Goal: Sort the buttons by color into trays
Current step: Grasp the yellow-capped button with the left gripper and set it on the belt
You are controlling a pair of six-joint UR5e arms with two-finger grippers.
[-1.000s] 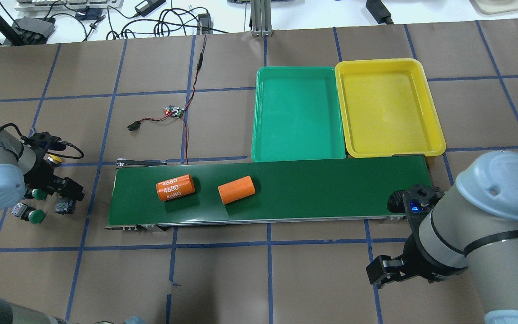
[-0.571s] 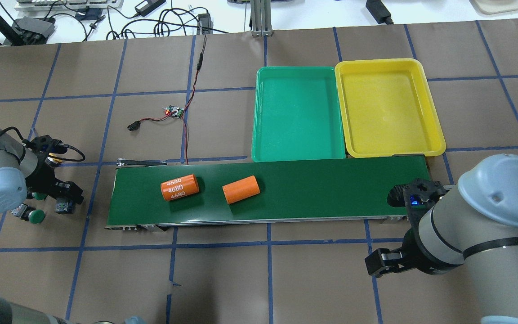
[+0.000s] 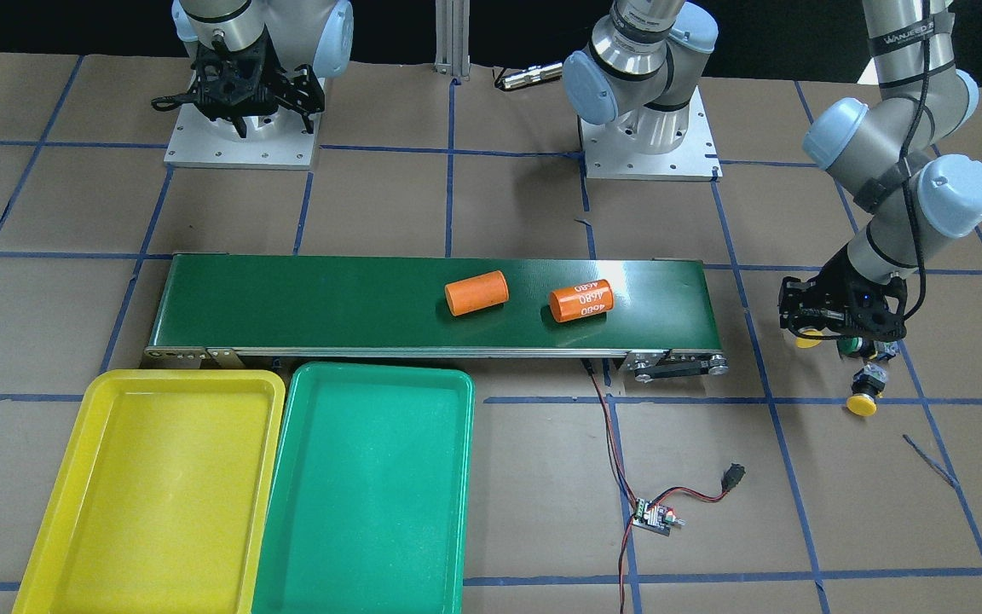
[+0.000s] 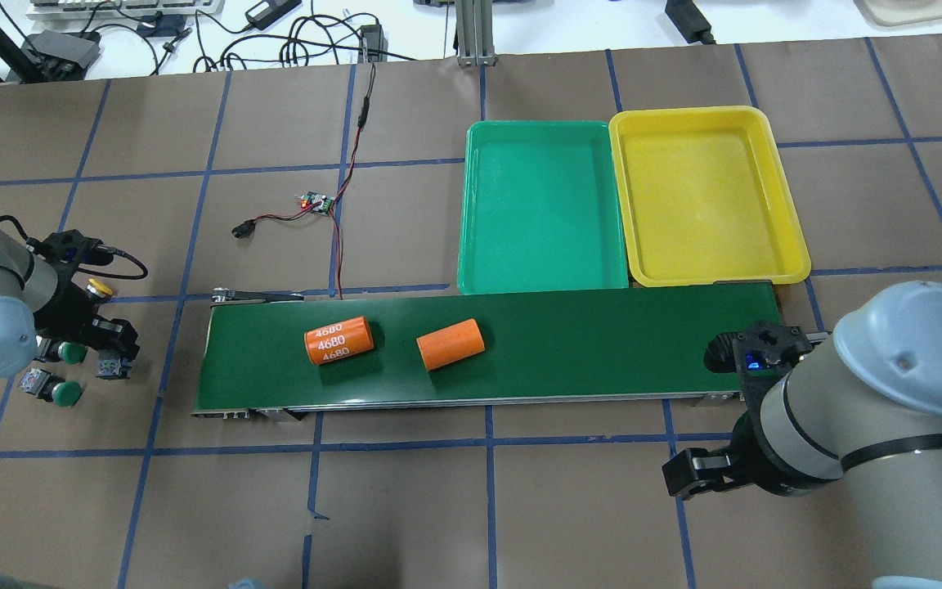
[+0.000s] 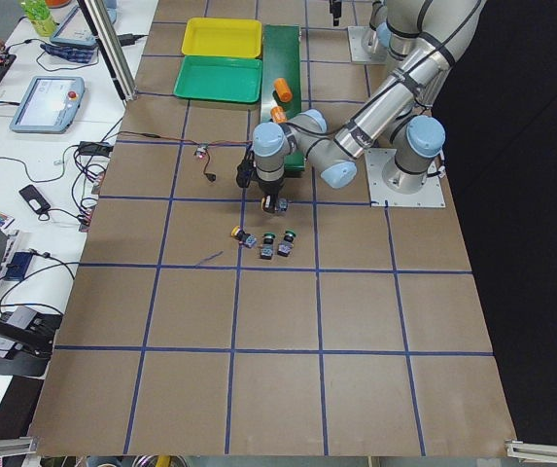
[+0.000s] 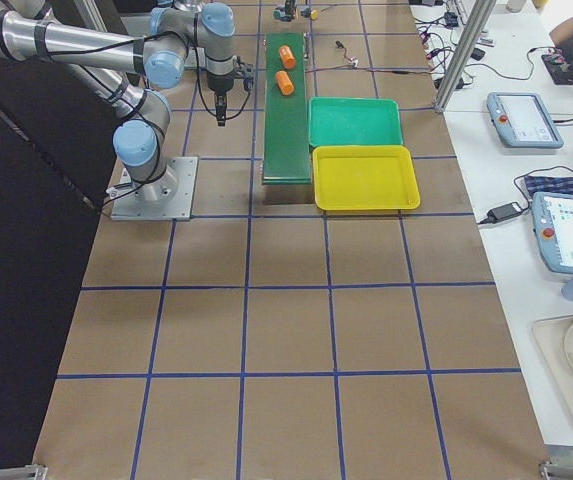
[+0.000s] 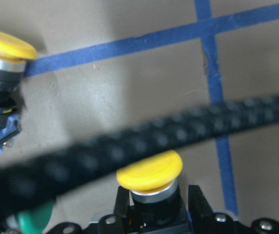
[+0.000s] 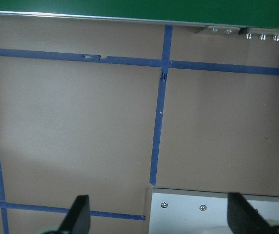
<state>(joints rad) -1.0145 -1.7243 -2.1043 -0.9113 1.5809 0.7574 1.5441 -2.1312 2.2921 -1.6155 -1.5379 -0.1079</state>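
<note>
One small push-button switch with a yellow domed cap [image 7: 150, 169] is clamped between the fingers of the left two-finger gripper [image 7: 158, 202], over the brown papered table [image 4: 438, 507] off the left end of the long dark green conveyor belt [image 4: 585, 343]. Close by on the table lie the second yellow-capped button [image 4: 99, 287], a green-capped button [image 4: 70, 353] and another green-capped button [image 4: 65, 393]. The green shallow plastic tray [image 4: 540, 204] and the bright yellow tray [image 4: 704, 196] sit side by side against the belt's far edge, toward its right end. Two orange cylinders [image 4: 340, 341] [image 4: 450, 344] lie on the belt's left half. The right gripper [image 8: 158, 219] hangs spread, grasping nothing, near the belt's right end.
</note>
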